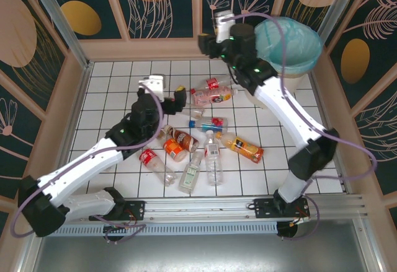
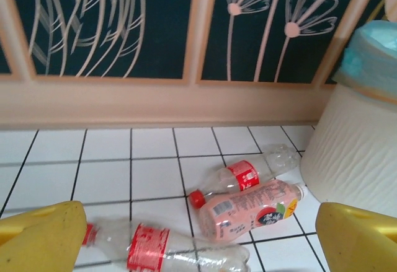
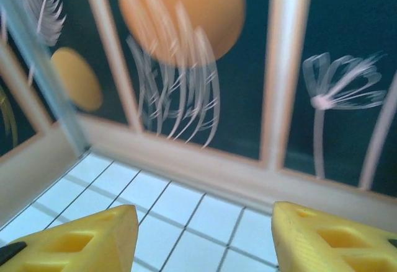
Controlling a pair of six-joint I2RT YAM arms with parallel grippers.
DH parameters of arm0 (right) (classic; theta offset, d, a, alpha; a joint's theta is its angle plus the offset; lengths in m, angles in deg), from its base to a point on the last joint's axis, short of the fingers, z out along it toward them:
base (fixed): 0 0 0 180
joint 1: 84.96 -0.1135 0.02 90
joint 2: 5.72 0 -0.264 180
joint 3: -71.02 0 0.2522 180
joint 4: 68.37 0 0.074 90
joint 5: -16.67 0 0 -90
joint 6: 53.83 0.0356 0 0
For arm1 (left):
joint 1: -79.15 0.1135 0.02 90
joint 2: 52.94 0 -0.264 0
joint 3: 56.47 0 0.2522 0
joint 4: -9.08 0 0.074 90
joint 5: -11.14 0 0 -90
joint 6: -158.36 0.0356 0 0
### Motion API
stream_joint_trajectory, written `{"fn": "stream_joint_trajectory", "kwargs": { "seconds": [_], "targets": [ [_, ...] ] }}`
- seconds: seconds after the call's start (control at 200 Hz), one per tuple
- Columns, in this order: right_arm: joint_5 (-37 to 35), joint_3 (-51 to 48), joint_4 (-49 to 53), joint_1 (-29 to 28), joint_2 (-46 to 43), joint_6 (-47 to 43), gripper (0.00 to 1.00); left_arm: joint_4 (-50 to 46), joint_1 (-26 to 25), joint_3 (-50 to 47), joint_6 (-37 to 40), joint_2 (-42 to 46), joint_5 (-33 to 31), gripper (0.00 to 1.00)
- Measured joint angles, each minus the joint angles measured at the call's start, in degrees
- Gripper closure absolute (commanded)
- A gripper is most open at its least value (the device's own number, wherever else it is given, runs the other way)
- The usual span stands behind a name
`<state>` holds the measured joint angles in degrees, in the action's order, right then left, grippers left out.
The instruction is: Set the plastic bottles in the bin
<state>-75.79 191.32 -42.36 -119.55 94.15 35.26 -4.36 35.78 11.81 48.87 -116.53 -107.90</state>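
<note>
Bottles (image 2: pixel 248 209) seemed light and slippery; we would grip mid-body. Left end effector (image 2: pixel 198 238) and right end effector (image 3: pixel 201 225) gaped, released.

The bin (image 1: pixel 298 41) stood at the upper right of the frame. The plastic bottles (image 1: pixel 213 158) lay scattered over the white tiled table (image 1: pixel 111 92) at centre. The left gripper (image 1: pixel 178 98) hung just left of a pink bottle (image 1: pixel 208 96), and the right gripper (image 1: pixel 206 41) at top centre.

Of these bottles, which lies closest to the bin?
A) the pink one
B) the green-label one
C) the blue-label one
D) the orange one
A: the pink bottle lies on its side with its cap end almost at the base of the bin.
</note>
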Motion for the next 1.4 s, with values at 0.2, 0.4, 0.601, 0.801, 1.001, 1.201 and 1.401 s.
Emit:
{"fn": "stream_joint_trajectory", "kwargs": {
  "seconds": [0.2, 0.4, 0.601, 0.801, 1.001, 1.201, 1.401],
  "targets": [
    [4.74, 16.79, 10.69, -5.2, 19.65, 0.0, 0.38, -5.03, 5.75, -7.17, -9.16, 7.17, 2.38, 0.06],
    [7.74, 32.04, 17.05, -8.76, 38.18, 0.24, 0.34, -8.96, 9.66, -13.53, -14.36, 12.11, 6.14, 0.08],
    [8.68, 33.83, 17.53, -10.34, 45.16, 0.85, 0.31, -10.16, 12.17, -16.83, -17.03, 13.73, 9.6, 0.08],
    [8.44, 33.81, 17.25, -10.88, 47.04, -1.01, 0.23, -11.32, 12.26, -21.11, -18.6, 15.74, 10.78, 0.08],
    [7.02, 33.81, 19.47, -11.67, 48.33, -4.66, 0.21, -11.76, 12.26, -21.11, -18.47, 17.05, 9.42, 0.08],
    [6.36, 33.81, 23.67, -12.02, 48.37, -7.19, 0.16, -12.41, 12.26, -20.85, -17.68, 17.11, 8.85, 0.08],
    [4.74, 33.83, 25.51, -12.2, 48.72, -8.76, 0.11, -12.59, 12.26, -19.98, -16.96, 17.11, 8.68, 0.08]
  ]
}}
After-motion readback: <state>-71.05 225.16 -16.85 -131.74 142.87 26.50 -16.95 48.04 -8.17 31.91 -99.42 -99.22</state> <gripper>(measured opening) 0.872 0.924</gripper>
